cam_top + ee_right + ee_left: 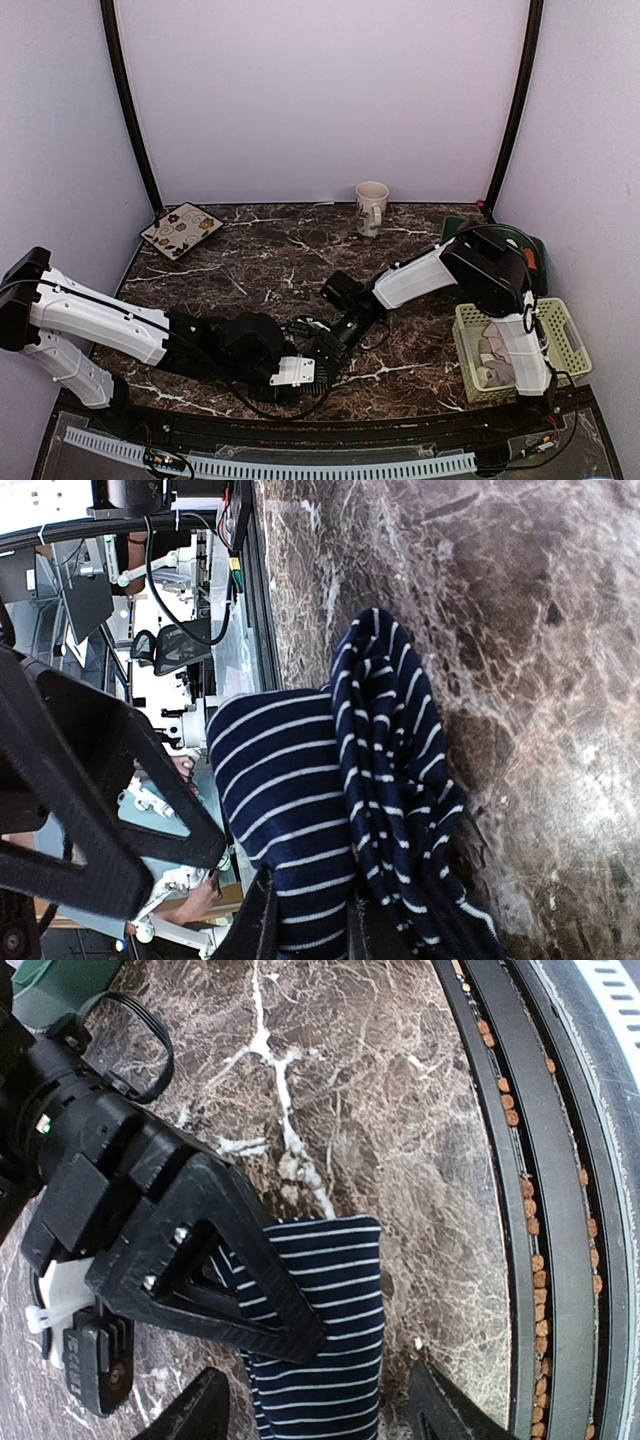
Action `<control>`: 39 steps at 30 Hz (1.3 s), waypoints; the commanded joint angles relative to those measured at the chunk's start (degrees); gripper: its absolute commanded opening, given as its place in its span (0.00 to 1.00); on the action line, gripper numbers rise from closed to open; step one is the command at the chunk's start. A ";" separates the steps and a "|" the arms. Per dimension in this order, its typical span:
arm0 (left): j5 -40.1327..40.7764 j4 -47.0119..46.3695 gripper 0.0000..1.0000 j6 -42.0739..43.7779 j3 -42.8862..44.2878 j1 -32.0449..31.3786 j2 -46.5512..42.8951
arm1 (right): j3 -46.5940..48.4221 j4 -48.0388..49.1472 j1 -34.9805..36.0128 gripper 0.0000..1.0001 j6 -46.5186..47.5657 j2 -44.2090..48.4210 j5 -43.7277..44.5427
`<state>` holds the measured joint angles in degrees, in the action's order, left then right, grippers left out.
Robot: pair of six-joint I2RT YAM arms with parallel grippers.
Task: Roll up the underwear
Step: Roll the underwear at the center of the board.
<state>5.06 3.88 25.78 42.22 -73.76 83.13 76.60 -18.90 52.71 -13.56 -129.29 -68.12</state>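
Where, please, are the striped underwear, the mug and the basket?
striped underwear (338, 1295), left wrist view, flat middle of the cloth
mug (372, 206), top external view, outer wall
basket (568, 336), top external view, right wall

No legible text or labels anywhere.

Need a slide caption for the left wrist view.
Left gripper open astride the navy striped underwear on the marble table; right gripper reaches over the cloth.

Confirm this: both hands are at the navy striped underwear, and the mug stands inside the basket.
Wrong about the mug: it stands at the table's far edge, outside the basket; the top external view shows it. The navy striped underwear part holds.
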 commanded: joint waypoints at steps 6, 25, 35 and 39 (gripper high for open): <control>-1.15 1.53 0.65 -2.88 -0.28 1.53 3.68 | -2.50 -1.72 0.09 0.00 1.50 -2.55 10.77; -8.52 9.29 0.28 -2.67 3.13 5.28 9.85 | -2.96 -0.48 0.03 0.11 1.83 -0.61 11.64; -15.98 14.90 0.04 0.15 4.07 8.03 12.50 | -3.39 2.01 -0.47 0.29 0.04 3.39 14.21; -18.58 16.54 0.00 0.99 5.01 8.77 14.02 | -3.42 1.95 -1.84 0.40 -0.17 6.82 17.33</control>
<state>-8.47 12.08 25.34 47.90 -65.23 93.38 74.41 -17.21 52.82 -13.76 -125.56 -61.98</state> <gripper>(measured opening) 0.255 0.342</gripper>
